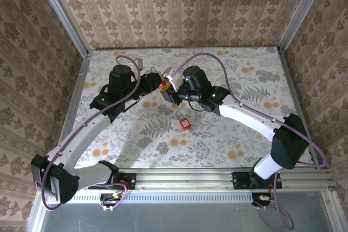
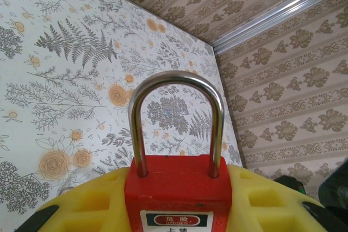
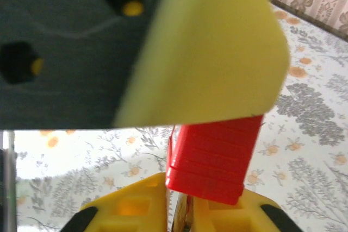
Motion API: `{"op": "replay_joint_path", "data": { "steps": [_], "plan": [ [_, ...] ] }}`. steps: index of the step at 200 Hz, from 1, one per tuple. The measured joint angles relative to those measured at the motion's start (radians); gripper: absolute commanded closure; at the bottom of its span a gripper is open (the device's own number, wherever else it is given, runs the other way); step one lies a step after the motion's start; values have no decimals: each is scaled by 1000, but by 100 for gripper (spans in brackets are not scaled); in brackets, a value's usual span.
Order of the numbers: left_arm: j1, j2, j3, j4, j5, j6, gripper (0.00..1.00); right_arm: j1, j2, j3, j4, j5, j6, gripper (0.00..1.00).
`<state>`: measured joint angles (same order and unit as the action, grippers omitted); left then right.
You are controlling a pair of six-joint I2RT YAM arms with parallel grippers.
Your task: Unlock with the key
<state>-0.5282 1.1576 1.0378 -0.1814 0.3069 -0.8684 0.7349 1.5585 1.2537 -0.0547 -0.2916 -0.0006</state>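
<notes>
Arms meet over the far middle of the table (image 1: pixel 255 85) from above: my left gripper (image 1: pixel 161 87) holds a red padlock (image 1: pixel 163 85) aloft, my right gripper (image 1: pixel 173 95) just beside it. A spare padlock (image 1: pixel 185 123) lies mid-table.

Left wrist: yellow fingers (image 2: pixel 81 207) clamp the body and the shackle (image 2: pixel 176 88) is seated, so nothing is unlocked yet.

Right wrist: fingers (image 3: pixel 136 205) nearly closed on a dark sliver, likely the key (image 3: pixel 182 215), its long axis pointing at the lock's underside.

The padlock (image 2: pixel 178 188) bears a white label (image 2: pixel 180 222): a red oval with Chinese characters above "DANGER", and more characters cut off below.
</notes>
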Motion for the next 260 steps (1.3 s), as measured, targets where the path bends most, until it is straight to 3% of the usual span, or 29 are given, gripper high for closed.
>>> {"op": "replay_joint_path", "data": {
  "steps": [19,54,89,111,143,205,260],
  "plan": [
    [-2,-1,-3,3,0,0,100,-14,0,-11,16,-36,31,86],
    [-1,-2,-12,-4,14,0,100,-26,-8,-31,30,-108,39,67],
    [0,-2,-16,-16,26,0,100,-28,-43,-69,29,-154,34,65],
    [0,-2,-16,-16,30,0,100,-30,-47,-77,29,-166,34,68],
    [0,-2,-16,-16,33,0,100,-32,-47,-84,29,-172,32,83],
    [-2,-5,-16,-14,28,0,100,-42,-45,-84,29,-161,64,100],
    [-9,-6,-26,7,2,0,100,-53,-35,-84,52,-168,104,100]
  ]
}}
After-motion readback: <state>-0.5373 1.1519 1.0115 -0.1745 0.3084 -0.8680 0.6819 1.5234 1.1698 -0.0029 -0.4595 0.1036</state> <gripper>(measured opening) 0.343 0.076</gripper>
